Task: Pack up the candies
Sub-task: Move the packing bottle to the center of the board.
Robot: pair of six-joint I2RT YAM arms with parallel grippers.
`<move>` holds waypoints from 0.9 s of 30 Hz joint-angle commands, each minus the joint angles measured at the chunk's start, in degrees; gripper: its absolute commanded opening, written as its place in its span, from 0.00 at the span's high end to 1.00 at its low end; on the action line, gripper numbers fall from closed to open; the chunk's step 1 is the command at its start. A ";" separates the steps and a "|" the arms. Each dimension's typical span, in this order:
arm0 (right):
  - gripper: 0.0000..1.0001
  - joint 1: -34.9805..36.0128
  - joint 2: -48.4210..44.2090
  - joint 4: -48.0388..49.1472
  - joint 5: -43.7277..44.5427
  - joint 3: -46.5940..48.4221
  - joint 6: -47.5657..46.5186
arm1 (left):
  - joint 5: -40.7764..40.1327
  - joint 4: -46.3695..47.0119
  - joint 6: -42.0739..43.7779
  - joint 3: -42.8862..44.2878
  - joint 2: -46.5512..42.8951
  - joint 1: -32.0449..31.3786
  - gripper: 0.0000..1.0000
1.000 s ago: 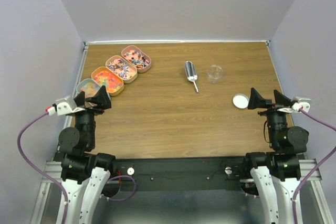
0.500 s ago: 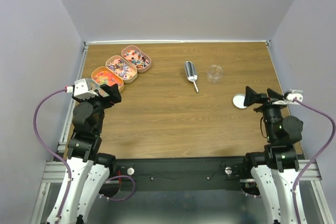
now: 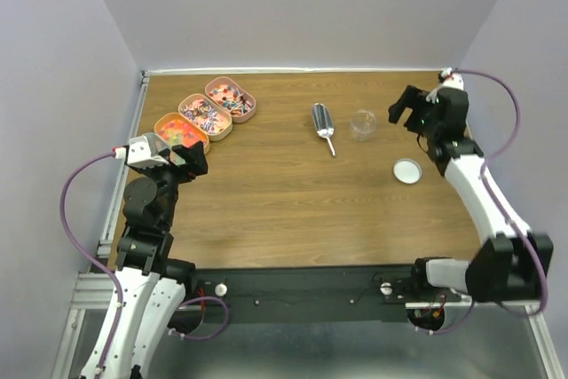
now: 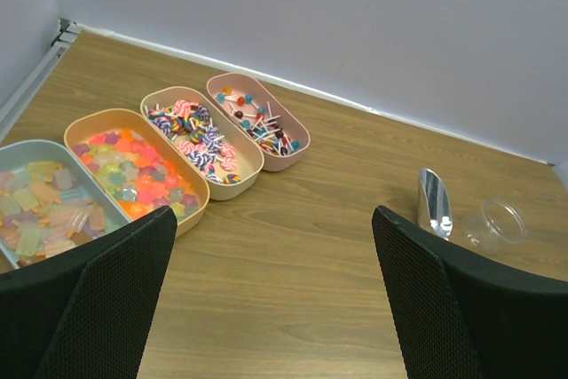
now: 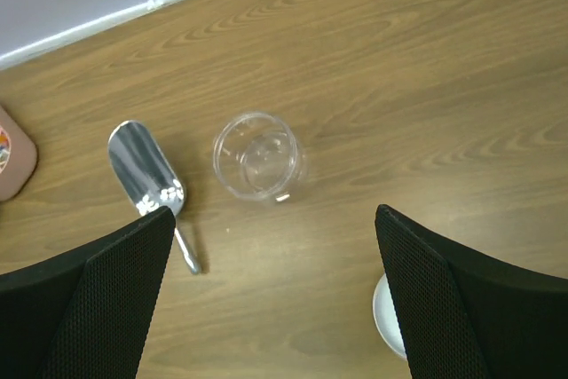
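Candies (image 4: 133, 166) — in four oval tins (image 4: 253, 179) | left jaws wide apart, empty | right jaws likewise — near clear cup (image 5: 259, 155)

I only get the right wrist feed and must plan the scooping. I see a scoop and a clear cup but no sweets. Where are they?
Observer: The candies fill four oval tins in a row at the table's far left.
Operator: Is the left gripper near them?
Observer: Yes, the left gripper hangs open and empty at the row's near end.
Operator: What's the white thing at my bottom edge?
Observer: A round lid, lying flat, apart from the cup.
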 commanded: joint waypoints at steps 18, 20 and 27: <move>0.39 1.01 44.17 -14.31 -7.04 28.98 -5.99 | 1.08 2.15 1.08 -0.96 -3.39 -0.75 0.01; 0.39 1.19 44.79 -14.40 -7.04 29.77 -6.08 | 1.16 2.24 0.99 -0.96 -3.30 -0.75 0.01; 0.49 2.07 46.55 -14.57 -5.55 31.09 -6.70 | 1.25 2.24 0.99 -1.04 -3.22 -0.75 0.01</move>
